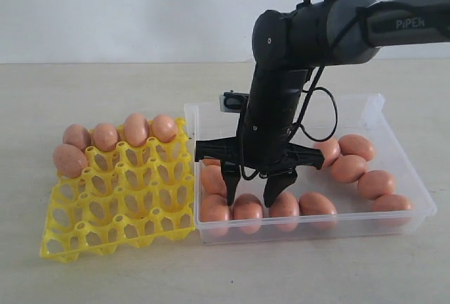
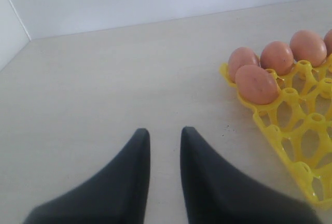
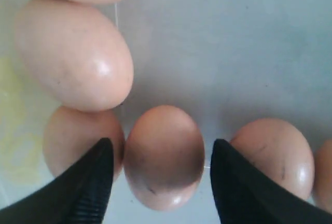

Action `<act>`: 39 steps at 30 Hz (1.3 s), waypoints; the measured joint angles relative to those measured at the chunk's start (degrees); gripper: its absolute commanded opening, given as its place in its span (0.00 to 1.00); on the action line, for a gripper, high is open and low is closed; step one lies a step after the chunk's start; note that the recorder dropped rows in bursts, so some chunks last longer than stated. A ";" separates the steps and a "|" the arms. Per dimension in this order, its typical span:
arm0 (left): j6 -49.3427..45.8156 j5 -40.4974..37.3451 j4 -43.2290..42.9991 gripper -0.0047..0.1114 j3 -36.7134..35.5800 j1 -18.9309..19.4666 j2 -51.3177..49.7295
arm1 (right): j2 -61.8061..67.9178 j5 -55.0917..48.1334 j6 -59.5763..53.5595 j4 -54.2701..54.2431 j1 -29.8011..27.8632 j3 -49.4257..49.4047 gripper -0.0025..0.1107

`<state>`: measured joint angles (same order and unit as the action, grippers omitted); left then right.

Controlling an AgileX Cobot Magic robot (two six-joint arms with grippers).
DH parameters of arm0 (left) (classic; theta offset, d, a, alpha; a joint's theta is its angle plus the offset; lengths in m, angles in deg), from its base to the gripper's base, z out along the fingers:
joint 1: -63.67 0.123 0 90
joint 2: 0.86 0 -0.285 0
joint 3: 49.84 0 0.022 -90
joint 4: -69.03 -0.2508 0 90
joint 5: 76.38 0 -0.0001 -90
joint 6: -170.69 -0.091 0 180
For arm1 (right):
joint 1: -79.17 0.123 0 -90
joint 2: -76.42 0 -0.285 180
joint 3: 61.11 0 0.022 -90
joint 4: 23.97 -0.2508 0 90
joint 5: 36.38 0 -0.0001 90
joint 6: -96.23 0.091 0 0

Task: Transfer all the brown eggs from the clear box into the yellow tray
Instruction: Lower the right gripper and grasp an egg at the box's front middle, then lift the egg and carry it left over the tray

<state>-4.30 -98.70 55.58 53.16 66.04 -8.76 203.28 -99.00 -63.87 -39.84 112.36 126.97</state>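
A pale, faintly wood-grained table fills the scene and runs back to a plain white wall. Two things lie directly on it. The yellow tray lies flat on the left, turned slightly askew to the table's front edge. The clear box lies flat on the right, its left wall just beside the tray's right edge. Bare tabletop shows around both.

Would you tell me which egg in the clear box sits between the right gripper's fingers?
The second egg from the left in the front row: only it lies inside the open right gripper.
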 measured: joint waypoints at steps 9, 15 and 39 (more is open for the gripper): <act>0.00 0.00 0.00 0.23 0.00 0.00 0.00 | 2.94 -0.14 0.28 0.36 0.00 -0.19 0.48; 0.00 0.00 0.00 0.23 0.00 0.00 0.00 | 3.67 -0.14 0.28 0.24 0.00 -0.19 0.08; 0.00 0.00 0.00 0.23 0.00 0.00 0.00 | -13.73 45.20 2.52 31.40 21.11 -0.32 0.02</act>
<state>-4.30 -98.70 55.58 53.16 66.04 -8.76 189.54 -53.79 -61.35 -8.44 133.46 126.65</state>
